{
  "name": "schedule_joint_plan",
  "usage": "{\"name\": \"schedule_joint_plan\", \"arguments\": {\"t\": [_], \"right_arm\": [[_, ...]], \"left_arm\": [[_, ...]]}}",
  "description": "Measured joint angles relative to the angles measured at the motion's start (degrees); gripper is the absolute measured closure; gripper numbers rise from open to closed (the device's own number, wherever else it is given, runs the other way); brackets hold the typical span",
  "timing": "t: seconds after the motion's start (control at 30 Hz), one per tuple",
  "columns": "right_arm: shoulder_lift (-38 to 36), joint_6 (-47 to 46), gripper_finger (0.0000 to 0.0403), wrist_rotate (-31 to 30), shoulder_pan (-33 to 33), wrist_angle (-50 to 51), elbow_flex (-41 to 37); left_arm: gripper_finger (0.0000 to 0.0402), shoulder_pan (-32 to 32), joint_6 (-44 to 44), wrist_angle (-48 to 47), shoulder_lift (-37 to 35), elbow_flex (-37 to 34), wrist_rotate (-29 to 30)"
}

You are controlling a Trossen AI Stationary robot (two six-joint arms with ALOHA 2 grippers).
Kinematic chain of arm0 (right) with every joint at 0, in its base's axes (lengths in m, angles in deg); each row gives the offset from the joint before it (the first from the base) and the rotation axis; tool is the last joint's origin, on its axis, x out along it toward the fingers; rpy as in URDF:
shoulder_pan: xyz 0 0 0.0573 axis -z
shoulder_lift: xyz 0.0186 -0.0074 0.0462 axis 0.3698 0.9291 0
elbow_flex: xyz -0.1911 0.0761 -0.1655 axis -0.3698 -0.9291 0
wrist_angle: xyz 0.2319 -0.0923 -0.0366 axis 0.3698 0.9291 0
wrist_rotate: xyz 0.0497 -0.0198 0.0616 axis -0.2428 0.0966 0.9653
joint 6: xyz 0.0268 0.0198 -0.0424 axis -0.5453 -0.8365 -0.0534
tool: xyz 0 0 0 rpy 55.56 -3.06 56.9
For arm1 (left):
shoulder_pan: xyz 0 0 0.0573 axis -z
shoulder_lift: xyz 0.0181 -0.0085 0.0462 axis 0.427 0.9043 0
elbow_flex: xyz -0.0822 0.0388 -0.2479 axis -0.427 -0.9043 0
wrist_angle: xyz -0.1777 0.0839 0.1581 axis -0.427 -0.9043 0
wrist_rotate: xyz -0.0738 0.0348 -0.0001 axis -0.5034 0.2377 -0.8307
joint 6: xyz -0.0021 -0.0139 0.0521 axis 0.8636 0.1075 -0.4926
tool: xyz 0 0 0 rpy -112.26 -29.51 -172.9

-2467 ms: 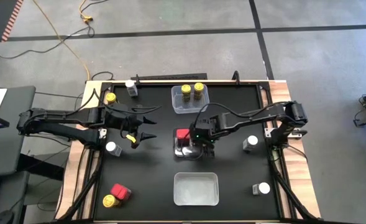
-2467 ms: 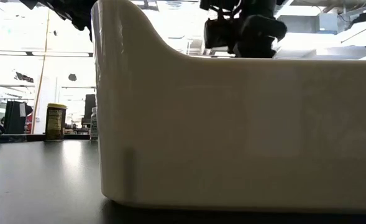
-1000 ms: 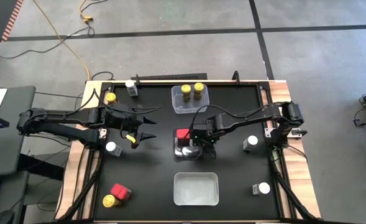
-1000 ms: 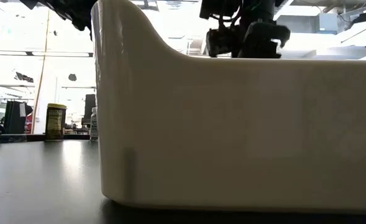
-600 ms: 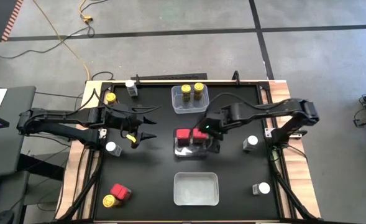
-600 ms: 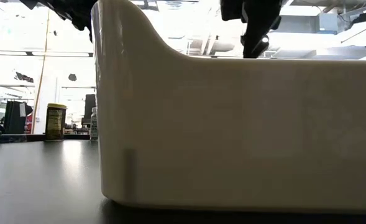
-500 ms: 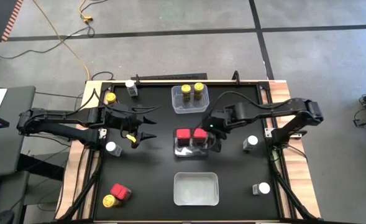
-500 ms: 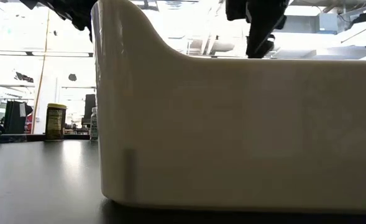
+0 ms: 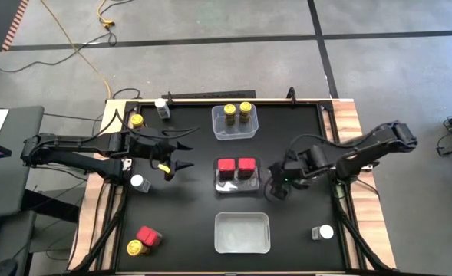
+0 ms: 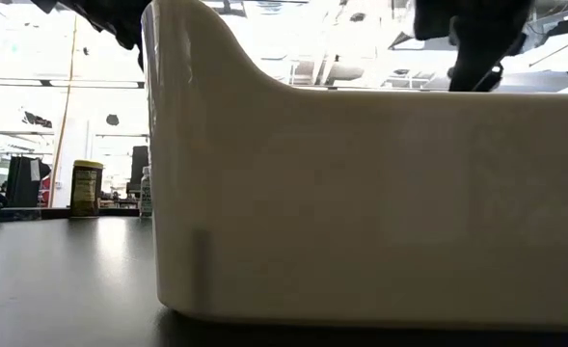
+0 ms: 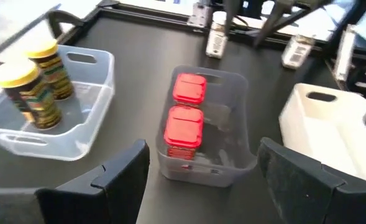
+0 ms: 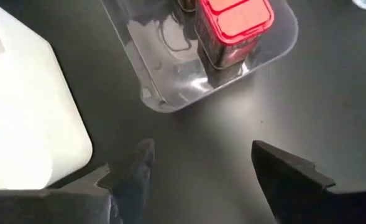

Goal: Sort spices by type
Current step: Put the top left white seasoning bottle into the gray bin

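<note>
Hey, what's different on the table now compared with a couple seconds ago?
The right claw let go of a second red boxy tin in the clear middle tub, beside the first red tin, then pulled away toward the table's right side, open and empty. The left claw, yellow-capped jars and white tub stayed put.

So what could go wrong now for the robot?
The right tool hangs open and low beside the middle tub; swinging off, it might bump the tub and shake its two red tins.

A loose red tin sits pressed against a yellow-capped jar near the table's front left corner. Grabbing one might knock the other over.

The left tool waits open over bare table.
</note>
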Motion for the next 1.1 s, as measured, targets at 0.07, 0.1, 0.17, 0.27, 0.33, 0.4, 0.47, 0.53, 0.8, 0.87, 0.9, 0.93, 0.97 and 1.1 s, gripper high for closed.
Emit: {"name": "schedule_joint_plan", "arguments": {"t": [0.07,0.1,0.17,0.27,0.33,0.4,0.47,0.53,0.8,0.87,0.9,0.93,0.97,1.1], "right_arm": [[-2.4,-1.0,0.0110,-1.9,-1.7,-1.9,-2.2],[-3.7,-1.7,0.0111,-3.0,-2.6,-2.7,-3.4],[-6.4,-3.3,0.0112,-5.2,-4.3,-3.5,-5.4],[-10.5,-4.7,0.0112,-9.2,-6.4,-4.2,-8.2],[-13.3,-5.3,0.0112,-12.6,-7.4,-4.4,-9.7],[-16.1,-5.3,0.0112,-14.7,-7.3,-5.4,-11.5],[-18.5,-5.2,0.0112,-16.3,-6.7,-6.9,-12.9],[-20.7,-4.2,0.0112,-18.0,-5.8,-9.7,-14.7],[-25.6,3.4,0.0112,-20.5,1.5,-24.6,-20.0],[-25.4,3.6,0.0112,-20.5,3.4,-26.2,-19.9],[-25.4,3.7,0.0112,-20.4,4.3,-26.4,-19.9],[-25.4,3.7,0.0112,-20.4,5.1,-26.5,-19.9],[-25.3,3.7,0.0112,-20.4,5.8,-26.6,-19.9],[-25.0,3.7,0.0112,-20.4,8.2,-26.4,-19.9]], "left_arm": [[0.0116,1.0,0.5,0.2,0.0,0.0,2.0],[0.0116,1.6,0.5,0.3,0.0,0.0,3.0],[0.0116,3.3,0.5,0.5,0.0,0.0,5.5],[0.0116,5.8,1.6,0.6,0.0,0.0,10.0],[0.0116,7.0,3.5,0.6,0.0,0.0,13.2],[0.0116,7.9,6.0,0.6,0.0,0.0,16.0],[0.0116,8.3,8.7,0.3,0.0,0.0,18.3],[0.0116,8.3,10.5,-0.5,0.0,0.0,20.6],[0.0116,8.3,11.7,-2.9,-0.2,0.0,25.1],[0.0116,8.0,10.4,-3.0,-0.7,0.0,26.6],[0.0116,7.7,9.8,-2.8,-1.0,0.0,27.2],[0.0116,7.2,9.6,-2.7,-1.3,0.0,27.5],[0.0116,6.7,9.7,-2.7,-1.5,0.0,27.6],[0.0116,3.4,12.4,-2.9,-2.0,0.0,27.8]]}}
